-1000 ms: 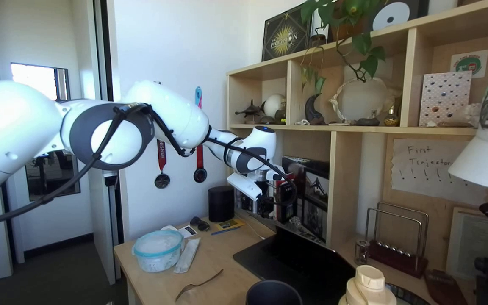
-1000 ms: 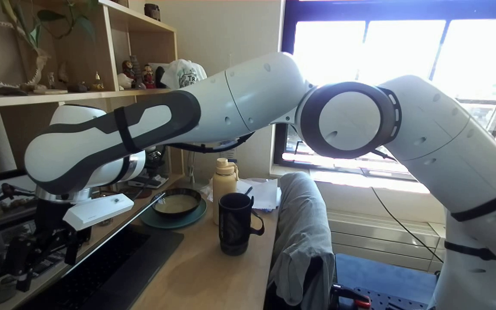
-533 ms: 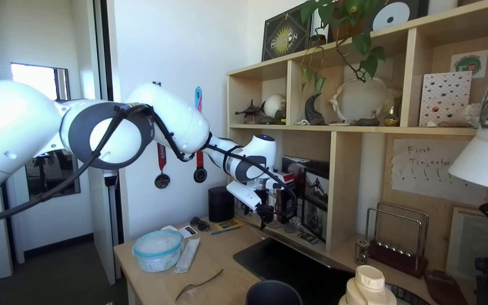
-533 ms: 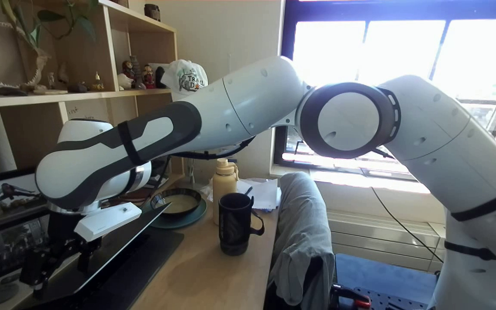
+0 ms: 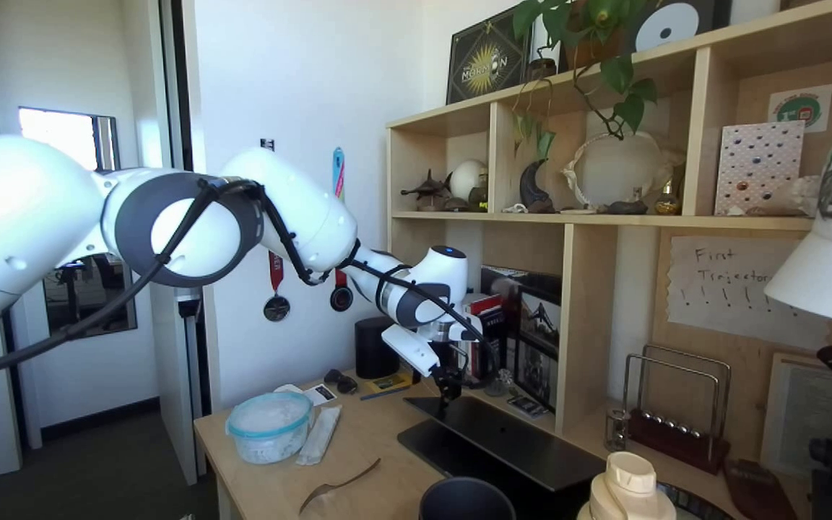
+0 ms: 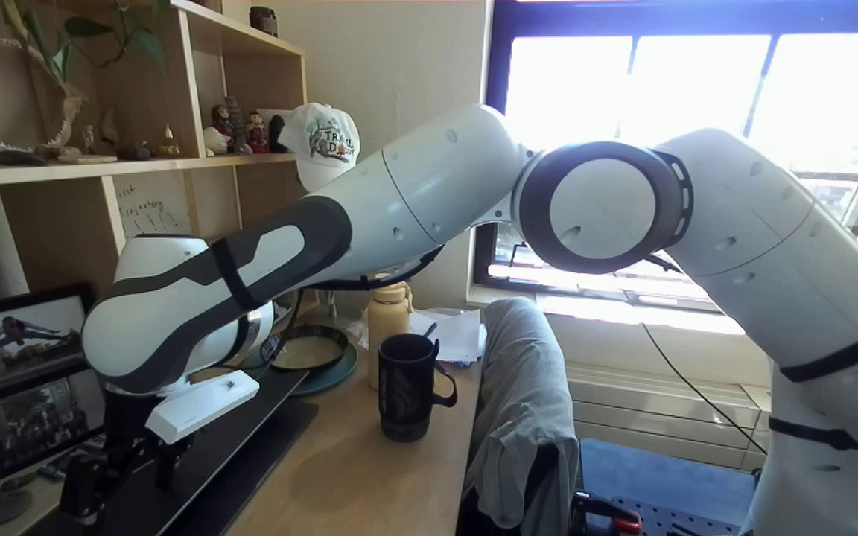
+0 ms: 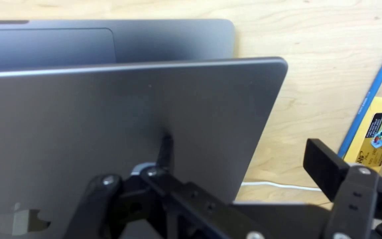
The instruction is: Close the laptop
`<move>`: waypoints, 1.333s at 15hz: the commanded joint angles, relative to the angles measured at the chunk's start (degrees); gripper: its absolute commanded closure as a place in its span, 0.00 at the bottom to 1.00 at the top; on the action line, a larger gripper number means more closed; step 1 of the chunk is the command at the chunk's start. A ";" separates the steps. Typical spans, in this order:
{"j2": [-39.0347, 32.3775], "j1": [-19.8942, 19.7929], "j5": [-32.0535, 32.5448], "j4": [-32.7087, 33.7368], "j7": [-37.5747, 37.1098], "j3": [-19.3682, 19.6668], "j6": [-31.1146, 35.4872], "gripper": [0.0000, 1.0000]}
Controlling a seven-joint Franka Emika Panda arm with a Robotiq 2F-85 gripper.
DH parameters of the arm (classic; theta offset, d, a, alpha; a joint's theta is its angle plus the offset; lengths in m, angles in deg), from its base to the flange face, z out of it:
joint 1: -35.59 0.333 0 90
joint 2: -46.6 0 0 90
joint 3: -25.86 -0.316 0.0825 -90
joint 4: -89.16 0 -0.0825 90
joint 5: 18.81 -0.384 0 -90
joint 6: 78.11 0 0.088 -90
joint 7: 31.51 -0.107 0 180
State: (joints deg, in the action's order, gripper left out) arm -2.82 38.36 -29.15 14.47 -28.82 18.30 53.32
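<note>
The dark laptop's lid (image 5: 510, 433) leans forward over its base (image 5: 419, 442), partly closed with a gap between them. Lid (image 6: 220, 439) and base (image 6: 280, 439) also show in an exterior view. In the wrist view the lid's back (image 7: 88, 116) fills the left, with a strip of base (image 7: 184, 38) beyond its top edge. My gripper (image 7: 242, 142) is open and holds nothing. One finger is over the lid's back and appears to touch it; the other finger (image 7: 325, 169) is beyond the lid's side edge. The gripper shows in both exterior views (image 5: 448, 403) (image 6: 127, 493).
A black mug (image 6: 407, 387) and a cream bottle (image 6: 388, 327) stand near the laptop, with a bowl (image 6: 306, 351) on a plate. A lidded tub (image 5: 269, 430), fork (image 5: 340, 485) and black speaker (image 5: 377, 348) are on the desk. Shelves (image 5: 586, 325) rise behind.
The gripper has moved down and forward toward the desk's front. The lid has tilted from steeply open to low over the base, so its back now shows. The gripper stays open.
</note>
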 commanded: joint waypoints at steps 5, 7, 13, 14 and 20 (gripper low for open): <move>2.55 1.21 0.51 -8.36 -2.15 0.89 9.86 0.00; 2.58 1.41 0.60 -10.09 -2.28 0.88 13.29 0.00; 3.12 1.86 0.62 -16.10 -3.74 0.96 21.77 0.00; 3.26 1.85 0.54 -17.05 -4.00 0.96 22.66 0.00; 3.94 2.01 0.55 -19.22 -5.79 1.05 25.71 0.00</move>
State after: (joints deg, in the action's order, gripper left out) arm -1.94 39.58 -28.99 -0.67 -32.04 18.33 77.52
